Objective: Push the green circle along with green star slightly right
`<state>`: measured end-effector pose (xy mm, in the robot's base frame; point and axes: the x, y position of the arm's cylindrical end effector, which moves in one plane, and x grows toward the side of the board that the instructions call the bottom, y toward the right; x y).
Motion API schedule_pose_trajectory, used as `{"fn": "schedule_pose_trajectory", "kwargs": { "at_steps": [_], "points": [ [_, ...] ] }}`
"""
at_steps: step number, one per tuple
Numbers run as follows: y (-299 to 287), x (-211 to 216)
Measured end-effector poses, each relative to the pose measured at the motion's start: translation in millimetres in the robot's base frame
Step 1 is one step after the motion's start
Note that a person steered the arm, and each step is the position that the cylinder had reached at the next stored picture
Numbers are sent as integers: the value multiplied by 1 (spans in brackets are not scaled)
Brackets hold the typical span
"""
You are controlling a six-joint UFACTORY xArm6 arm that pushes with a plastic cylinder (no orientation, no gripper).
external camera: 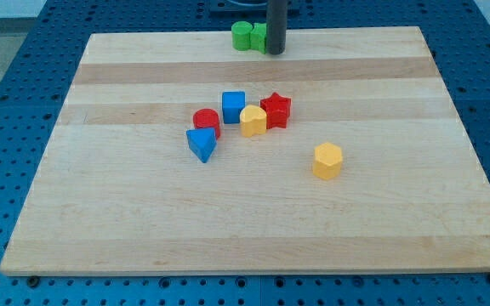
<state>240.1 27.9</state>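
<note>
Wooden board (253, 212) sitting on a blue pegboard table (7, 102), pretty tidy setup. Up at 12 o'clock, right on the far edge, the green circle (242, 36) and the green star (259, 37) sit touching each other. The robot's tip (276, 52) is planted just at 3 o'clock of the star, apparently touching it, and the rod hides part of the star. No jaws on this thing, just a plain rod holding nothing.

Honest worry: the tip's on the wrong side for a rightward shove, so any push from there sends the greens left. They're also hugging the edge, so a sloppy angle could tip them off. The mid-board cluster is well apart, no trouble there.
</note>
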Motion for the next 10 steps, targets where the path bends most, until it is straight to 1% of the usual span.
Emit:
{"fn": "schedule_pose_trajectory", "kwargs": {
  "at_steps": [1,2,3,4,5,7,8,9,10],
  "points": [
    [-1,0],
    [-14,26],
    [-82,30],
    [-159,9],
    [-164,-22],
    [-89,-27],
    [-73,-27],
    [-90,-27],
    [-125,-47]
  ]
}}
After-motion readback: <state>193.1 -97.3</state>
